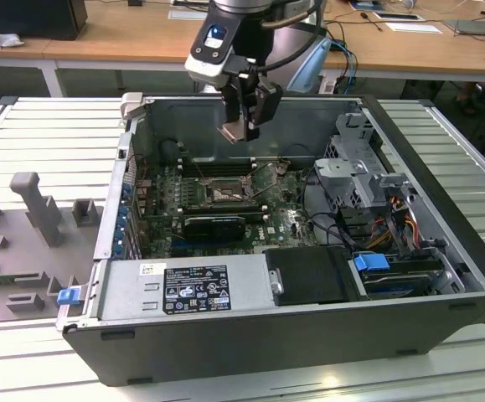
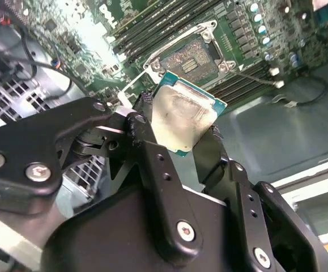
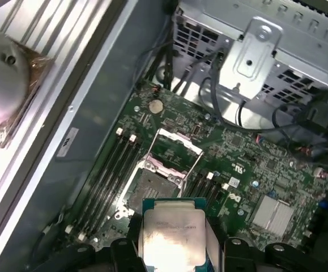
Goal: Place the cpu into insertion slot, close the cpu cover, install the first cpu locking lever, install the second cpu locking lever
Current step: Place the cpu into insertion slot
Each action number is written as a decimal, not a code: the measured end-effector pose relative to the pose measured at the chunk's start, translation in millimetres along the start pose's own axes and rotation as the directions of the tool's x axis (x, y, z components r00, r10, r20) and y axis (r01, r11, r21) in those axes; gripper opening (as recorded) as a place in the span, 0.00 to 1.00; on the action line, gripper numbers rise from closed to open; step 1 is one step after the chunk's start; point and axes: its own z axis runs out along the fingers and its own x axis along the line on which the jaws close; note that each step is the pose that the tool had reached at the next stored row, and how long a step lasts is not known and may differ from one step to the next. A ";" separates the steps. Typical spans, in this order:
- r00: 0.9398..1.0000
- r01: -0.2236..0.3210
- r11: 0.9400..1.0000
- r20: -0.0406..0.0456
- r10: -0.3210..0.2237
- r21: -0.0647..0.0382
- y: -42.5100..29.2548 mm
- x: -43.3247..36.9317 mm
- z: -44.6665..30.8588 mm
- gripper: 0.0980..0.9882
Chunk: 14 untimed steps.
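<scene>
The gripper point(image 2: 180, 129) has its jaws clamped on opposite edges of the cpu point(image 2: 183, 113), whose pale metal top faces both wrist views. The chip hangs in the air above the insertion slot point(image 3: 152, 186), well clear of it, and the slot's contact field lies uncovered. At the slot's far edge the cpu cover point(image 3: 174, 148) seems to stand swung open, though the angle makes this hard to judge. Long black memory slots point(image 3: 104, 170) flank the slot on the green motherboard point(image 3: 254, 164), inside the open computer case point(image 1: 309, 335) on the slatted desk point(image 1: 49, 126).
</scene>
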 end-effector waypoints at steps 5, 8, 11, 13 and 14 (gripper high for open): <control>0.995 -0.100 0.995 0.009 0.100 -0.002 -0.8 -0.2 9.1 0.48; 0.986 -0.163 0.987 0.014 0.163 -0.004 -1.4 -0.3 15.5 0.48; 0.968 -0.251 0.968 0.021 0.251 -0.008 -2.1 -0.4 24.6 0.48; 0.953 -0.303 0.953 0.026 0.303 -0.010 -2.6 -0.6 29.9 0.48; 0.947 -0.321 0.947 0.027 0.321 -0.011 -2.8 -0.6 31.8 0.48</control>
